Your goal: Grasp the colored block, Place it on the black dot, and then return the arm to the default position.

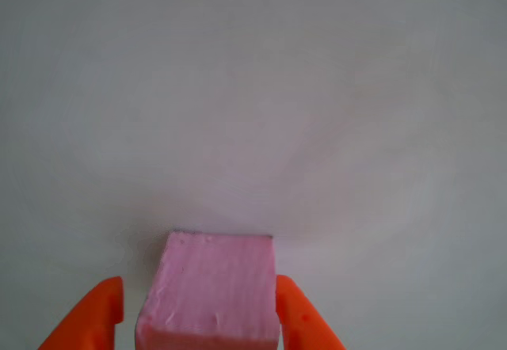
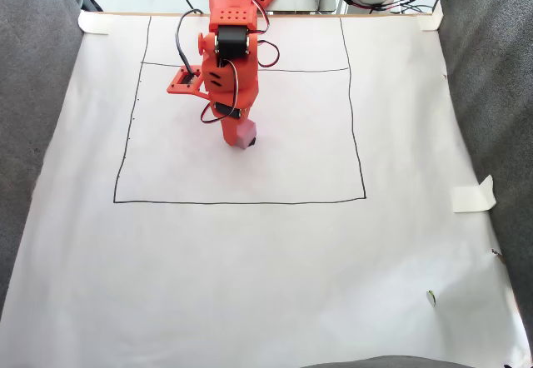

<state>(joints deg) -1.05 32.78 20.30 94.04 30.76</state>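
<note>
likely a lab: paper-covered table point(image 2: 250, 260), loose cables point(image 2: 391, 2).

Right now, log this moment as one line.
arm: over the drawn square | gripper: part open around pink block | block: at the paper, whether resting unclear | black dot: not made out

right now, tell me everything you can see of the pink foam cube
The pink foam cube is light pink and matte, with a slightly rough, faintly ridged top and crisp edges. It sits between the two orange fingers of the end effector; whether they press its sides is unclear. In the fixed view it is at the arm's tip, inside the drawn rectangle on the white paper.
</note>
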